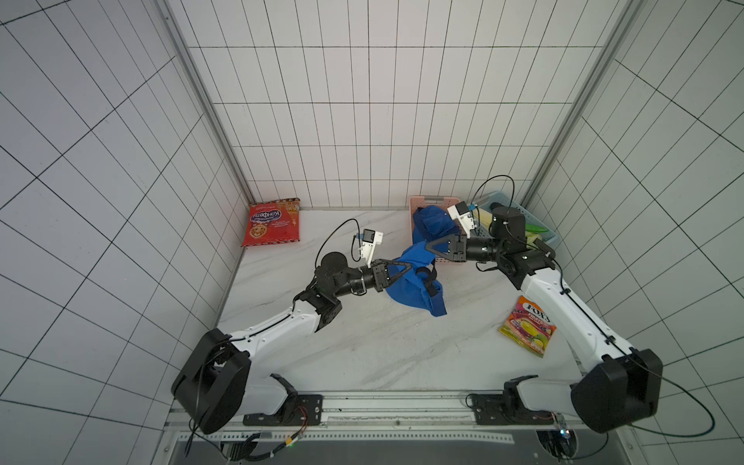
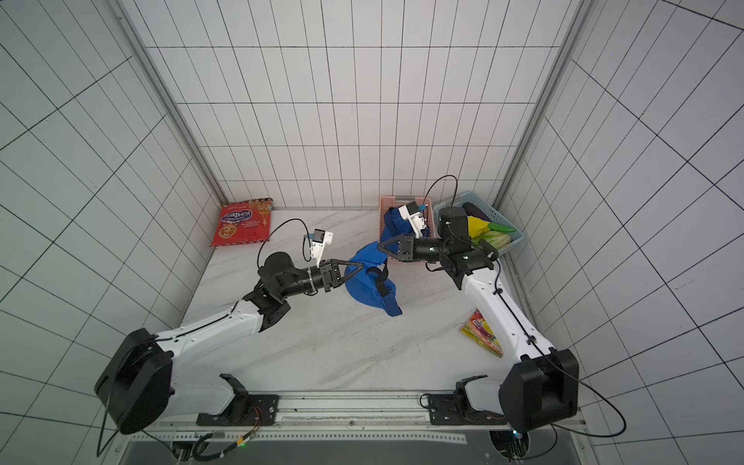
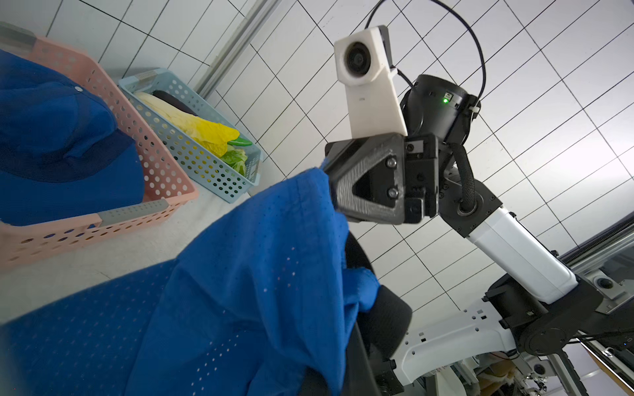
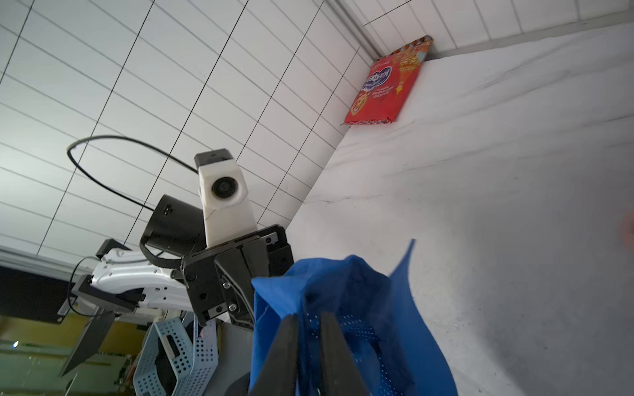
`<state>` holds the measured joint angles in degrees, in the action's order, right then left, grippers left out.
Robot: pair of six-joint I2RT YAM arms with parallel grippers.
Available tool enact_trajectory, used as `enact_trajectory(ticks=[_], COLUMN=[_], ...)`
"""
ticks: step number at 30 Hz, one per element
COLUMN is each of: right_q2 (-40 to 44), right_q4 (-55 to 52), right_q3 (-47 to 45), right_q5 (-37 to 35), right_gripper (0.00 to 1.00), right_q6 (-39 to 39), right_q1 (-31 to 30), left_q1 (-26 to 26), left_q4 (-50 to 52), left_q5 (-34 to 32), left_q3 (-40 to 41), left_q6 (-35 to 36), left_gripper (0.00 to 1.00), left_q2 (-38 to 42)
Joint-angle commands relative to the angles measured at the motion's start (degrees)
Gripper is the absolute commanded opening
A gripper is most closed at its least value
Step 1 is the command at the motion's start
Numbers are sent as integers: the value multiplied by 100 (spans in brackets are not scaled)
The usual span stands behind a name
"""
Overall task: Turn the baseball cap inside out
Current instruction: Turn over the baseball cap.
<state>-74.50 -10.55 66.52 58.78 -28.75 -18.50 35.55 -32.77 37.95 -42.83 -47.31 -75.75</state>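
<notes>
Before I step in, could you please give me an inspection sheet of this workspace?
Surface: white marbled table, flat.
Job's things: blue baseball cap held up between both claws, its cloth bunched; whether its brim touches the table cannot be told.
Clutter: second blue cap in the pink basket; vegetables in the blue basket; red snack bag in the far corner; candy bag beside the right arm.
Grippers: left claw shut on the cap's cloth; right claw slightly open, with cloth between its jaws.
Cables: a black cable loops above each claw.
Surroundings: white tiled walls; light-blue baskets and equipment beyond them.
</notes>
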Motion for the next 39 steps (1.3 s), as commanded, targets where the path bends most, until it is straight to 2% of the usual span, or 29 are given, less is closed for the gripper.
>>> enact_trajectory(ticks=[1, 4, 6, 8, 13, 17, 19, 25, 32, 39], right_q2=[310, 541, 832, 1142, 2070, 2603, 2768, 2956, 2953, 2859], right_q4=[106, 65, -59, -268, -62, 511, 769, 1307, 1684, 2519], right_q3=[38, -39, -164, -377, -1436, -2282, -2565, -3231, -3528, -3705], right_q5=[-385, -649, -1037, -1606, -3652, -4957, -5457, -6021, -6834, -7624], right_gripper=[41, 64, 74, 80, 83, 84, 85, 91, 91, 90], right_q6=[100, 307, 653, 1222, 2768, 3310, 3471, 4100, 4410, 4628], right_q1=[101, 106, 78, -55, -1185, -1886, -2042, -2433, -2739, -2832], left_q1=[-6, 9, 5, 4, 7, 12, 7, 12, 11, 9], left_q4=[478, 958, 1175, 1232, 964, 1007, 1050, 1109, 1177, 1193], left_q5=[-237, -853, -1151, -1441, -1620, -1646, -1652, -1625, -1638, -1455], left_q3=[-99, -282, -394, -456, -496, -530, -546, -638, -713, -754], left_q6=[202, 87, -31, -256, -900, -1011, -1030, -1138, -1218, -1342], left_gripper=[0, 0, 0, 0, 0, 0, 0, 0, 0, 0], left_q2=[109, 153, 175, 209, 214, 264, 303, 396, 503, 502])
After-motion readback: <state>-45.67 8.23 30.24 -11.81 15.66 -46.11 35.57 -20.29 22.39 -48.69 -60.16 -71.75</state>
